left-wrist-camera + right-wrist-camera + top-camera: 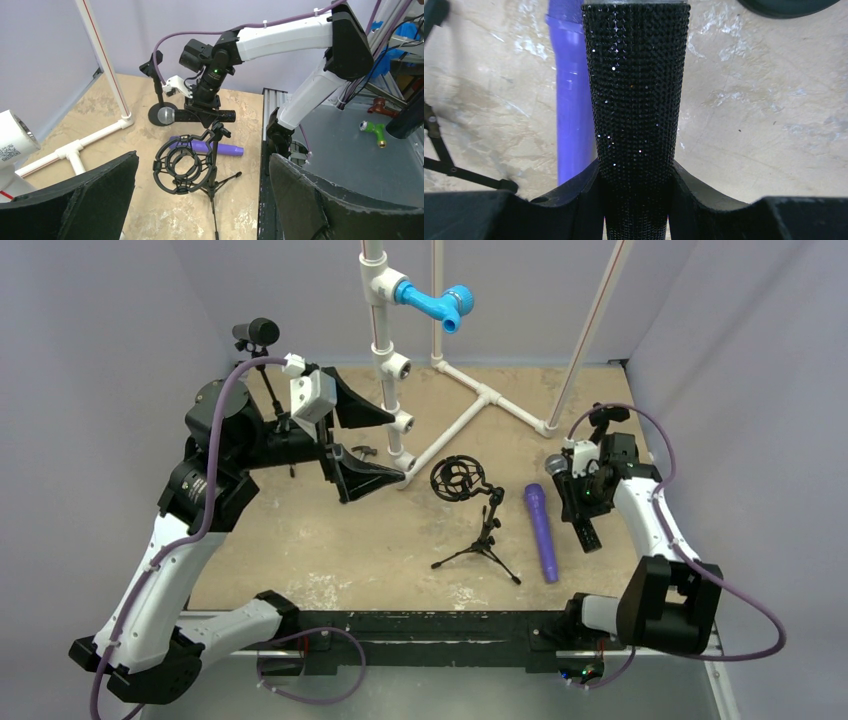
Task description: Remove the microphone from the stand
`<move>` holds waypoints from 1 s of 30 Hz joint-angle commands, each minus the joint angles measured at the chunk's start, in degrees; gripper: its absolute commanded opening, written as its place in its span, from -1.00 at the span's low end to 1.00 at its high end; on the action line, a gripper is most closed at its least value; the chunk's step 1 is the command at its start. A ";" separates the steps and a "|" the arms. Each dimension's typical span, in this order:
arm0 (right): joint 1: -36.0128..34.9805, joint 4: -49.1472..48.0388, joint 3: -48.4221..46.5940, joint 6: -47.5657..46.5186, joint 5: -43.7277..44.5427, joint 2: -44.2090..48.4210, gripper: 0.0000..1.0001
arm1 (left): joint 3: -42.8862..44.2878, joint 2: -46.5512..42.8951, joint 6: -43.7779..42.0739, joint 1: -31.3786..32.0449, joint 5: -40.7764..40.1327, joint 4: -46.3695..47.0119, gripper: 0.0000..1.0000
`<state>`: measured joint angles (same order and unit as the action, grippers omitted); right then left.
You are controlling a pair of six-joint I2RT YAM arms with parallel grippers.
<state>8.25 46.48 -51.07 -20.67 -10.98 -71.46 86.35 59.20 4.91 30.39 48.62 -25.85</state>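
Hidden, right wrist view: you lose the head of the microphone past the top edge, and its tail sinks out of sight between the fingers at the bottom.
Hidden, top view: the right gripper covers the middle of the barrel. You see only the silver head and the black tail end.
Cut off: the stand shows in the right wrist view as a couple of thin legs at the left edge. One leg runs off the bottom of the left wrist view.
Hard to make out: a round black base at the top edge of the right wrist view is mostly out of frame.
Microphone look: the black barrel is covered in tiny glinting studs and narrows toward the tail. The head is a silver mesh ball.
Microphone place: it is held roughly level above the table, on the right side and apart from the stand. A purple microphone lies flat on the table between the two.
Shock mount: a black ring cradle at the top of the stand, tilted toward the left arm and not touching the microphone.
Right fingers: clamped on the barrel, one on each side, with the barrel running straight out between them.
Left gripper: its fingers are spread wide around open air near the white pipe frame, well apart from the microphone.
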 commanded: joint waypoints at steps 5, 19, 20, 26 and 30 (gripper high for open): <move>0.84 -4.81 3.52 -2.83 2.53 -4.56 -1.00 | 0.05 -0.44 -1.11 0.02 0.34 0.19 1.00; 1.36 -8.96 4.88 -1.24 4.29 -12.01 -1.00 | 0.00 -0.73 -1.86 0.02 0.60 -0.42 1.00; 1.40 -9.08 4.95 -1.19 4.37 -12.48 -1.00 | -0.02 -0.75 -1.98 -0.01 0.60 -0.50 1.00; 1.67 -9.30 4.67 -0.47 4.31 -15.26 -1.00 | -0.17 -0.81 -2.18 0.02 0.69 -0.65 1.00; 1.64 -9.39 4.30 -0.40 4.30 -16.65 -0.93 | -0.46 -1.02 -2.63 -0.05 0.77 -1.06 1.00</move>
<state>9.45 37.85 -46.46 -21.89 -7.03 -86.26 86.35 59.16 3.73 30.39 48.66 -27.18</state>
